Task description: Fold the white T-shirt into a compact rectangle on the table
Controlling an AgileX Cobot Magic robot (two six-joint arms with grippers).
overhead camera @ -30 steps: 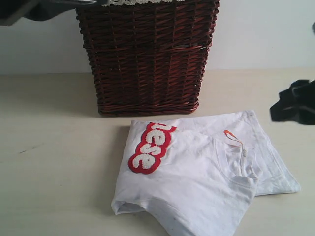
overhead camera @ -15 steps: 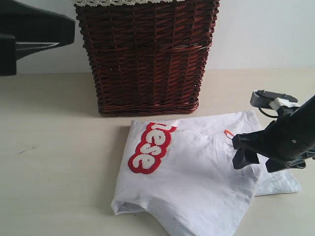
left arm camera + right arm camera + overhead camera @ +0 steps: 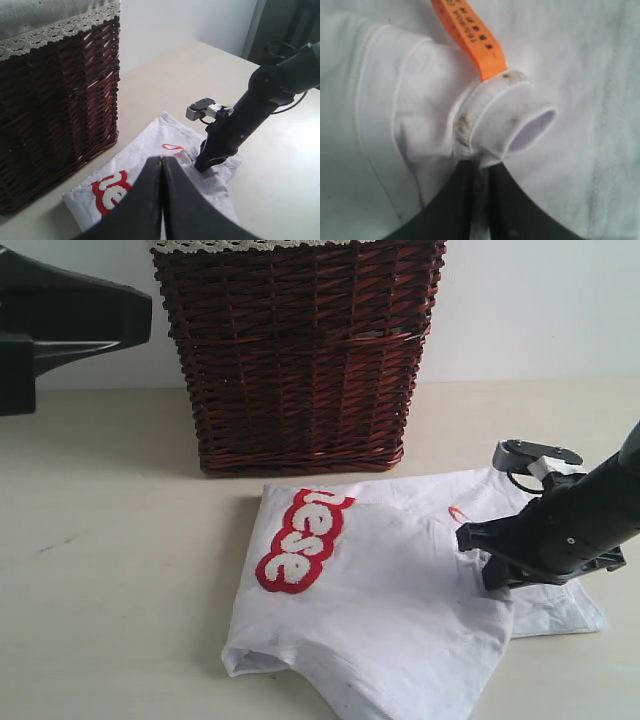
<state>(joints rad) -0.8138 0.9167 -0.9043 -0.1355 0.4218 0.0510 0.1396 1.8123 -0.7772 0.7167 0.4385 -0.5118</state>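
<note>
The white T-shirt [image 3: 380, 610] lies partly folded on the table [image 3: 110, 570], its red band of white letters [image 3: 295, 540] facing up at the left. My right gripper [image 3: 495, 580] is down on the shirt's right side. In the right wrist view it [image 3: 480, 167] is shut on a bunched fold of the collar [image 3: 495, 115], just below the orange tag [image 3: 470, 35]. My left gripper [image 3: 161, 159] is shut and empty. It hangs in the air above and left of the shirt, seen as a dark shape [image 3: 145, 310] at the upper left.
A dark red-brown wicker basket [image 3: 300, 350] with a lace-trimmed liner stands just behind the shirt. Bare table stretches left of the shirt and in front of it. The right arm [image 3: 255, 105] slants down from the right.
My right gripper came in from the right, dropped onto the collar and closed on it. The shirt slid slightly left. The left arm sank slightly at the upper left and holds there.
</note>
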